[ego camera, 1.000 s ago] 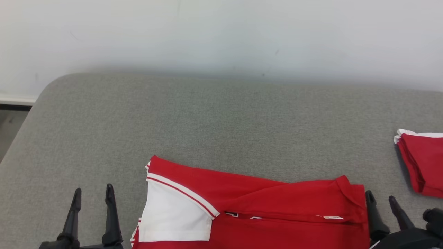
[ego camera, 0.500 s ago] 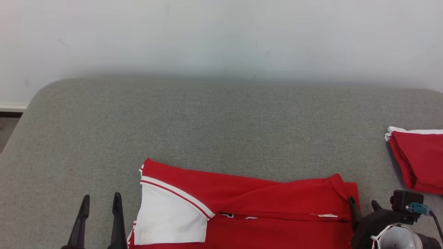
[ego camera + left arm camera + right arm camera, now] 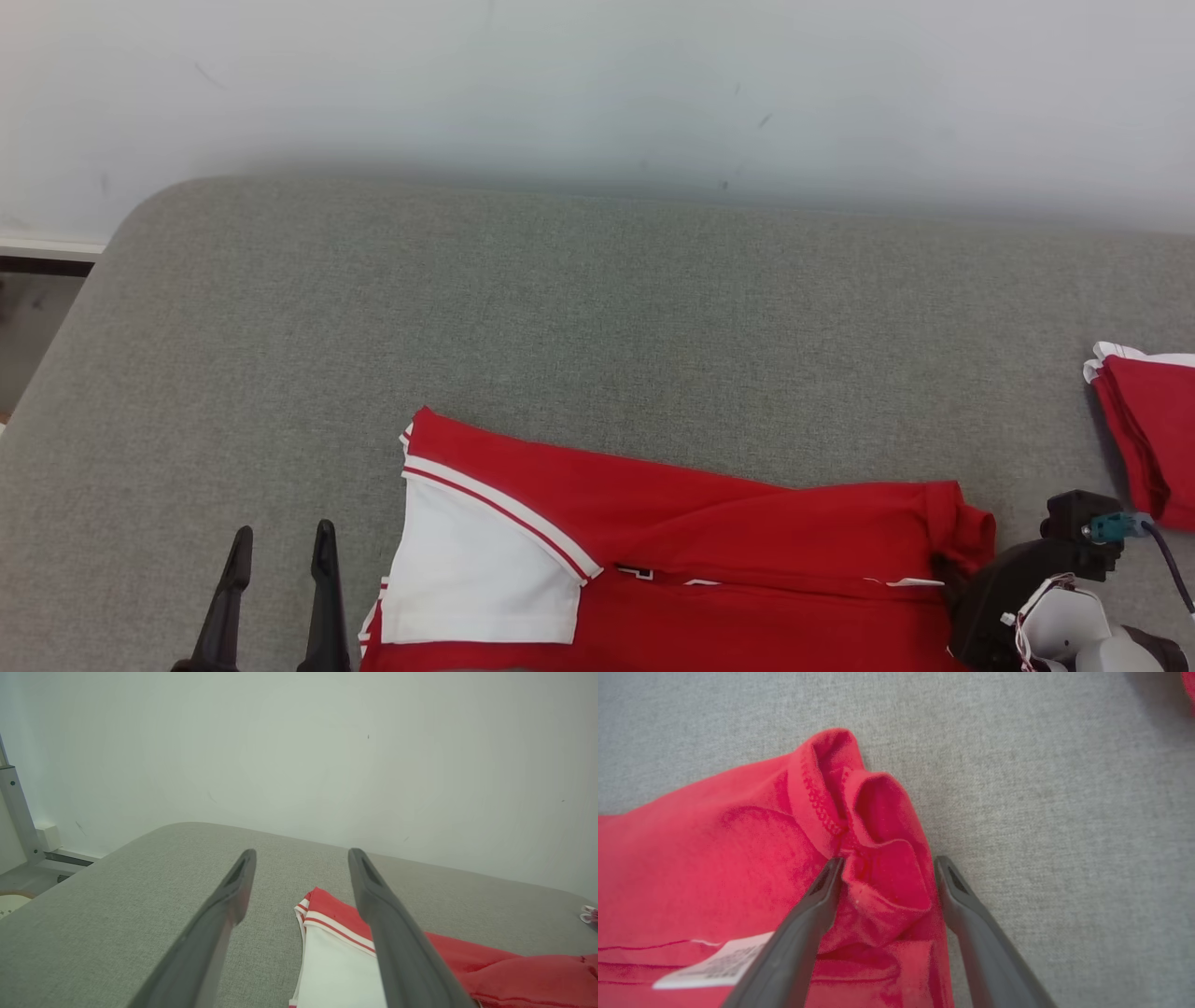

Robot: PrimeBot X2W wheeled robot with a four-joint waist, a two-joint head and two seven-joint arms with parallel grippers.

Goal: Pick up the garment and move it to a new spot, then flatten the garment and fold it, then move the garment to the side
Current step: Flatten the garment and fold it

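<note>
The garment (image 3: 709, 551) is a red shirt with a white sleeve (image 3: 476, 579), lying partly folded at the near edge of the grey padded table (image 3: 560, 308). My left gripper (image 3: 283, 537) stands open just left of the sleeve, apart from it; in the left wrist view the gripper (image 3: 302, 854) points over the sleeve's red trim (image 3: 327, 905). My right gripper (image 3: 887, 865) is open and tilted down, its fingers straddling a bunched fold (image 3: 882, 826) at the garment's right corner. Its dark body (image 3: 999, 593) is beside that corner in the head view.
A second folded red and white garment (image 3: 1153, 429) lies at the table's right edge. A pale wall (image 3: 597, 84) runs behind the table. The table's rounded left corner (image 3: 140, 215) drops to the floor (image 3: 28, 327).
My right gripper has tipped down and moved left onto the garment's right corner, which has bunched up between its fingers. The left gripper holds its place beside the sleeve. The head camera shifted slightly.
</note>
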